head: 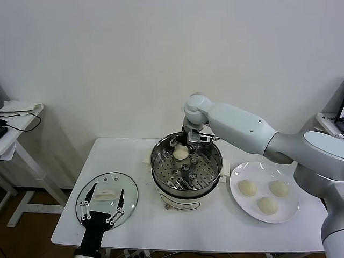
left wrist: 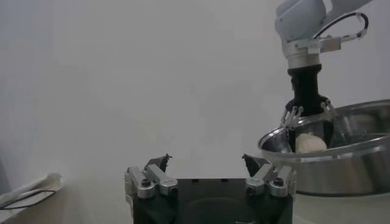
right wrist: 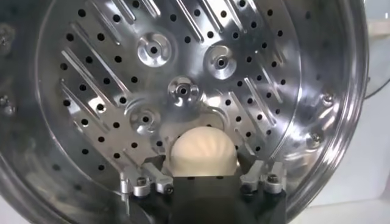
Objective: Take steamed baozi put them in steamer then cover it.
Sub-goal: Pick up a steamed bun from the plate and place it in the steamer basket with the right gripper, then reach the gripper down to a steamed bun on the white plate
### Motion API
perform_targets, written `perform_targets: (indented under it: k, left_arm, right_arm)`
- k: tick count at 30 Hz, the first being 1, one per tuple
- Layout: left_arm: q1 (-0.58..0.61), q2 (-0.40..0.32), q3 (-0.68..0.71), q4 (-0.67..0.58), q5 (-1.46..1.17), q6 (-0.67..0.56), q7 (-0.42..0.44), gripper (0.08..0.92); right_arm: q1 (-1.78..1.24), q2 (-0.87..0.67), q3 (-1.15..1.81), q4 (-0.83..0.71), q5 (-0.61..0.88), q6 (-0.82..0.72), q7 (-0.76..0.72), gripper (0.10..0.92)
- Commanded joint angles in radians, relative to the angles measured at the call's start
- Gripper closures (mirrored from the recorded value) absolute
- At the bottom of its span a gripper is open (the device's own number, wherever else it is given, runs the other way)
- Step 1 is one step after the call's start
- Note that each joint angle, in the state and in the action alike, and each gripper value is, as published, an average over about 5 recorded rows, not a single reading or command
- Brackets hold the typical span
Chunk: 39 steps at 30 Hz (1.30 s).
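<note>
step: first baozi (head: 181,152) is being dropped at the steamer's (head: 161,177) 12 o'clock
right hand (head: 183,146): spread around it
left hand (head: 102,203): spread, parked over the cover (head: 129,200)
next: three buns on the plate (head: 236,194) at 3 o'clock are to be fetched

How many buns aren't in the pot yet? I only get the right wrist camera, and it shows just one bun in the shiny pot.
Observer: Three baozi sit on a white plate, on the robot's right of the steamer.
Kid: Where's the lid?
Observer: The glass cover lies flat on the table, on the robot's left of the steamer.
Kid: What's the other arm doing?
Observer: The left claw is over the cover, open, with one finger on each side of the white handle. I can't tell if it touches.
</note>
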Motion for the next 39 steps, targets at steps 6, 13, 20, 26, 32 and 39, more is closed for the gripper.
perform_targets:
  k: [6, 13, 20, 26, 32, 39]
  left_arm:
    - [0.000, -0.002, -0.006, -0.005, 0.000, -0.002, -0.003, 0.177]
    - [-0.003, 0.000, 0.001, -0.002, 0.001, -0.005, -0.003, 0.177]
    - [-0.006, 0.002, 0.004, 0.000, 0.001, -0.005, -0.004, 0.177]
    - [-0.002, -0.001, 0.006, 0.000, 0.002, -0.005, -0.004, 0.177]
    - [0.000, -0.003, 0.004, 0.004, 0.003, -0.005, -0.005, 0.177]
    - [0.002, -0.004, 0.002, 0.009, 0.003, -0.005, -0.006, 0.177]
  right_arm:
    - [0.120, -0.222, 0.060, 0.112, 0.439, -0.285, -0.248, 0.203]
    - [0.244, -0.484, -0.055, 0.069, 0.769, -0.683, -0.324, 0.203]
    - [0.170, -0.646, -0.228, 0.083, 0.817, -0.798, -0.266, 0.203]
    - [0.032, -0.701, -0.247, 0.124, 0.757, -0.822, -0.194, 0.203]
    - [-0.112, -0.693, -0.147, 0.116, 0.711, -0.839, -0.126, 0.203]
    - [-0.186, -0.647, -0.099, 0.092, 0.705, -0.851, -0.030, 0.203]
